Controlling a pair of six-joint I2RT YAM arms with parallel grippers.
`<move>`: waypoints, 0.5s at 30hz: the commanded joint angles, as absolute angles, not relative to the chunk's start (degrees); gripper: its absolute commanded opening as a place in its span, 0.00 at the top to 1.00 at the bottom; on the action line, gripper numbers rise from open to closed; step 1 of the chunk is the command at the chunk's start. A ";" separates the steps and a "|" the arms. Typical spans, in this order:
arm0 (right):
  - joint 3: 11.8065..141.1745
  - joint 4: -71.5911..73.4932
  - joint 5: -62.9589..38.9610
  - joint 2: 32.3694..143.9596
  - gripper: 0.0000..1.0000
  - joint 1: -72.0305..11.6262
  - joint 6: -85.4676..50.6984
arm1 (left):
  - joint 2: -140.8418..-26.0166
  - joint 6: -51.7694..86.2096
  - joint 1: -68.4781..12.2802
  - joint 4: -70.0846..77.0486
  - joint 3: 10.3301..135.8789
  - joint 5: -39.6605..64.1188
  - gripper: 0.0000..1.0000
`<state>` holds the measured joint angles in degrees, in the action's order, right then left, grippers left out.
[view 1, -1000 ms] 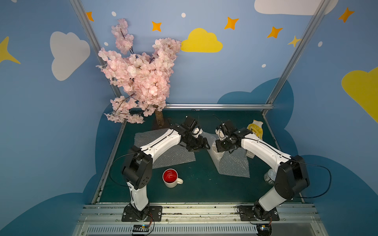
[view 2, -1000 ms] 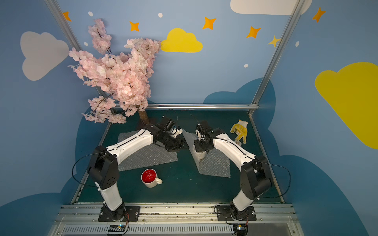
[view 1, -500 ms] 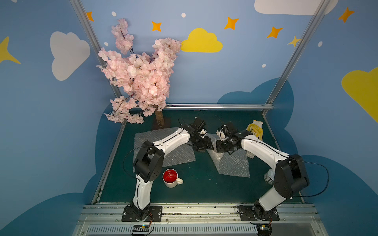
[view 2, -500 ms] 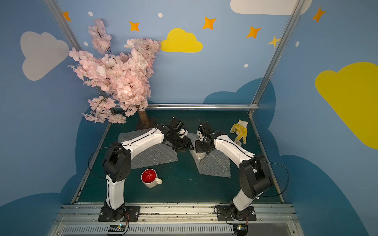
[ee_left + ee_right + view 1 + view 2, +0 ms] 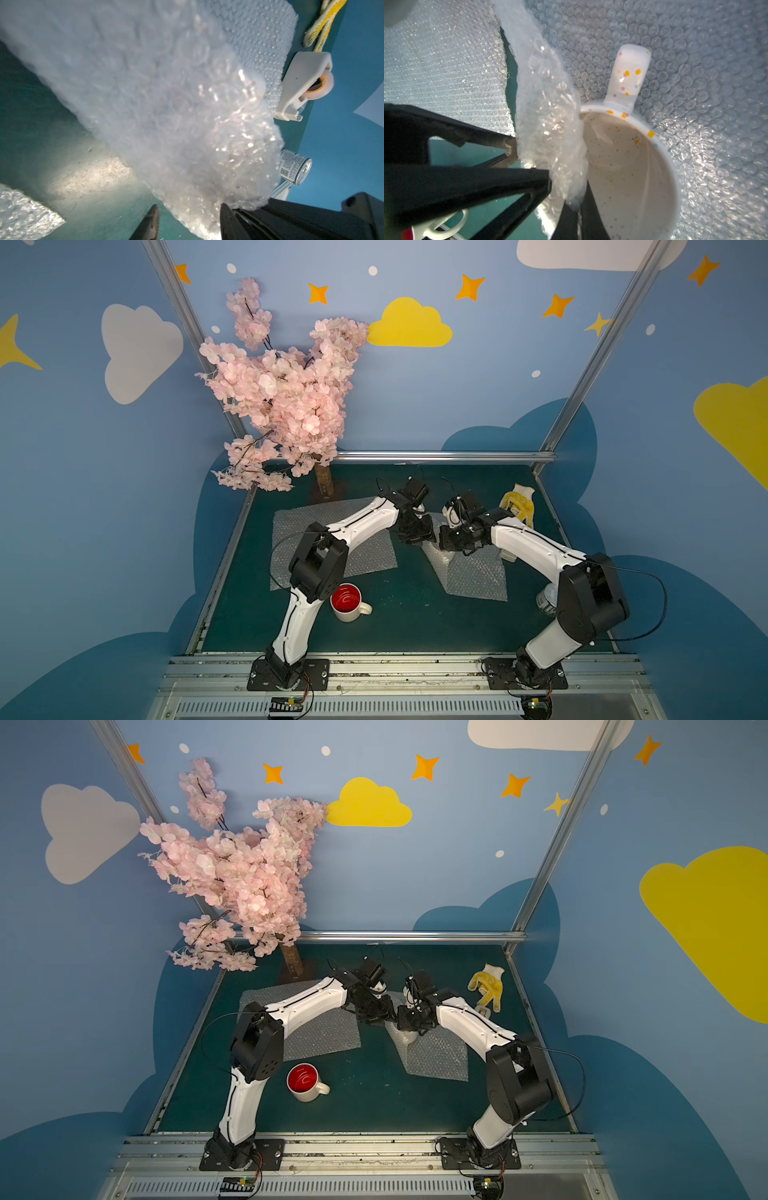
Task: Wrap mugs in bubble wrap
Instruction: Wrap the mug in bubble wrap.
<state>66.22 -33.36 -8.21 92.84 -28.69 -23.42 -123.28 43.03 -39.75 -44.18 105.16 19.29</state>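
The green table carries two sheets of bubble wrap: one flat sheet under your left arm, and the working sheet under your right arm. Both arms reach inward, elbows out, wrists bent down, and their grippers nearly meet over the working sheet's raised edge.

Your speckled cream mug stands on that sheet, mouth up, handle pointing away from the lifted fold. The red-lined mug stands bare near your left arm's base, well apart, not yet wrapped.

Your right gripper is clamped on the lifted fold, which it holds against the mug's rim. Your left gripper straddles the lower edge of the same fold; its fingers stand apart with film between them, and you cannot tell whether they grip it.

Watch these risks, in my judgement: pull with the left before it bites and the slick film slips free; tug sideways and the mug tips or slides off the sheet; and the two grippers, so near each other, may collide. The can stands farther right; the tape dispenser sits just beside the sheet's right edge and could be dragged
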 commanded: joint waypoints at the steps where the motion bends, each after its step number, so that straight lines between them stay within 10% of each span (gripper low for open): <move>1: 64.45 -31.52 -6.33 91.17 0.98 -27.97 -25.69 | -124.34 43.68 -40.67 -47.47 106.77 17.20 0.55; 15: 62.07 -29.20 -7.51 88.93 0.69 -27.59 -26.09 | -129.50 42.90 -41.09 -53.58 112.78 11.52 0.71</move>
